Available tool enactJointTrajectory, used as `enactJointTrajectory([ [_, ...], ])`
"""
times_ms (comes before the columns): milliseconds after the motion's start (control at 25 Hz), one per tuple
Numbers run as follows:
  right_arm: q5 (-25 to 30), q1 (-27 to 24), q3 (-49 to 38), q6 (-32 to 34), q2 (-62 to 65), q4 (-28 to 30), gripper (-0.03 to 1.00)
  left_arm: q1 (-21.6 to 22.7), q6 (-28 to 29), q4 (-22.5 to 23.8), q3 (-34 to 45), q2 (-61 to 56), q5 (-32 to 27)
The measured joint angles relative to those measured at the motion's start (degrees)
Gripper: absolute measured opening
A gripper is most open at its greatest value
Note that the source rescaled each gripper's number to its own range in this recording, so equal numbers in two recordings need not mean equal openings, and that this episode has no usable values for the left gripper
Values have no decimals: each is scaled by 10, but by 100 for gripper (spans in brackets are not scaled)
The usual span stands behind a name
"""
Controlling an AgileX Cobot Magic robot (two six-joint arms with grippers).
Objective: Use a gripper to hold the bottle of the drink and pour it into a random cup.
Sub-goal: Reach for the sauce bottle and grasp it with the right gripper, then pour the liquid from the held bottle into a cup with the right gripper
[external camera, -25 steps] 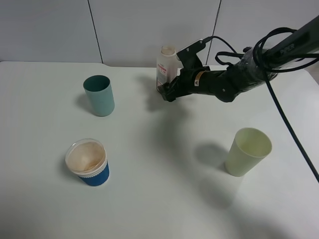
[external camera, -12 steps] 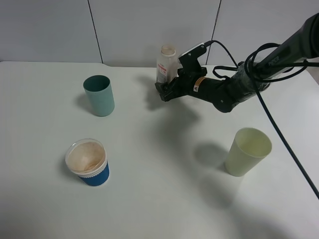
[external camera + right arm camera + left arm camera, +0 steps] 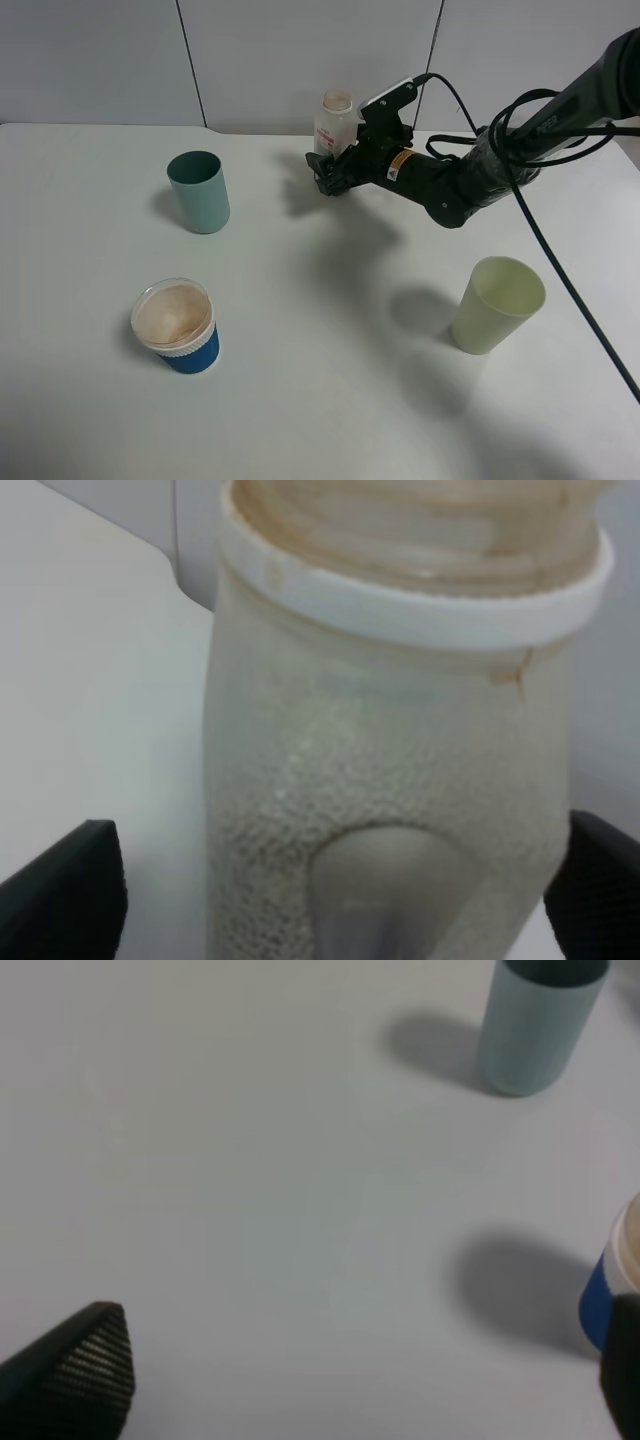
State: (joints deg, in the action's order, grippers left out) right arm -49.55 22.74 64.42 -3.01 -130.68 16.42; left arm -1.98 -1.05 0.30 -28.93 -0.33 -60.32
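My gripper [image 3: 325, 173] stands open, the bottle [image 3: 333, 125] between its jaws; gripping, lifting and pouring into the cup [image 3: 176, 327] remain.

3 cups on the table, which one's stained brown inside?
The short blue cup with the white ribbed band, front left in the high view. The teal tumbler and the pale yellow-green cup show no brown inside.

Translucent bottle [image 3: 333, 122] upright at the back of the worktop [image 3: 320, 400].
It stands between the spread fingers of the right pincer [image 3: 327, 175]; the brown-stained blue cup [image 3: 178, 330] sits well apart.
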Motion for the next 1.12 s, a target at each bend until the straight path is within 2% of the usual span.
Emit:
enactJointTrajectory([
  [200, -2, 0, 0, 0, 0, 0, 80, 0, 0, 0, 0, 0, 0],
  [280, -2, 0, 0, -4, 0, 0, 72, 0, 0, -3, 0, 0, 0],
  [360, -2, 0, 0, -6, 0, 0, 51, 0, 0, 0, 0, 0, 0],
  [480, -2, 0, 0, -7, 0, 0, 0, 0, 0, 0, 0, 0, 0],
  [1120, -2, 0, 0, -8, 0, -21, 1, 0, 0, 0, 0, 0, 0],
])
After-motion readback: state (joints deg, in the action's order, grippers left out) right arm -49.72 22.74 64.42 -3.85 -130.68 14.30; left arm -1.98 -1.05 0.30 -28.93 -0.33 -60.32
